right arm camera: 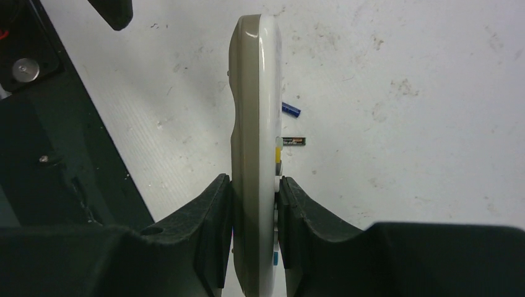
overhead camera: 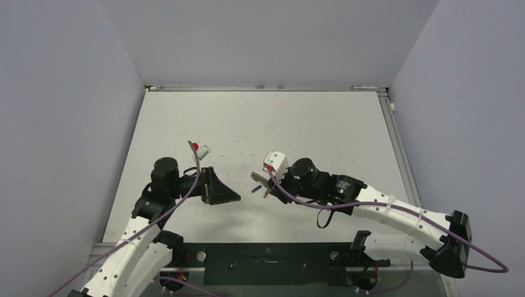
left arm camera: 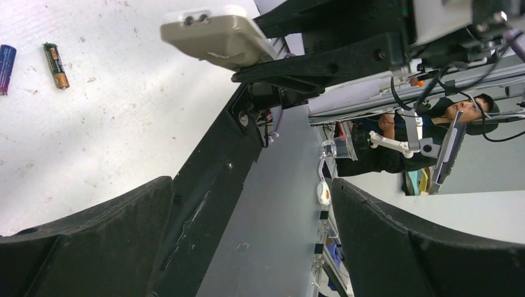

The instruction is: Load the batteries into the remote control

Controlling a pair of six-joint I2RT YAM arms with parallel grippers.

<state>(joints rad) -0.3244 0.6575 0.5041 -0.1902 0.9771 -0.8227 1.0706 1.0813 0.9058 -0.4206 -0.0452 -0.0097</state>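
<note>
Right pincer [right arm camera: 254, 192] is clamped on the remote control [right arm camera: 254, 93], pads pressing front and back, and the handset stands edge-on between them. The greyish-beige back is on the left of the right wrist view, and the white face with its coloured buttons is on the right. From the top camera the same pincer [overhead camera: 267, 185] sits mid-bench, with the handset's end poking toward the other arm.

Over to the left pincer [overhead camera: 226, 185]: its jaws are spread wide with nothing between them. It is turned toward the remote control [left arm camera: 213, 34] but well short of touching it. Its own camera looks out between the two dark fingers [left arm camera: 93, 241] at the butt end of the handset (two small holes show there).

Both batteries lie loose on the white bench [overhead camera: 260, 124], held by neither pincer. The purple-blue battery [left arm camera: 5, 68] and the brownish-gold battery [left arm camera: 56, 65] lie near each other without touching. In the right wrist view they show just past the buttoned face of the handset, purple-blue [right arm camera: 291, 110] above brownish-gold [right arm camera: 293, 141].
</note>
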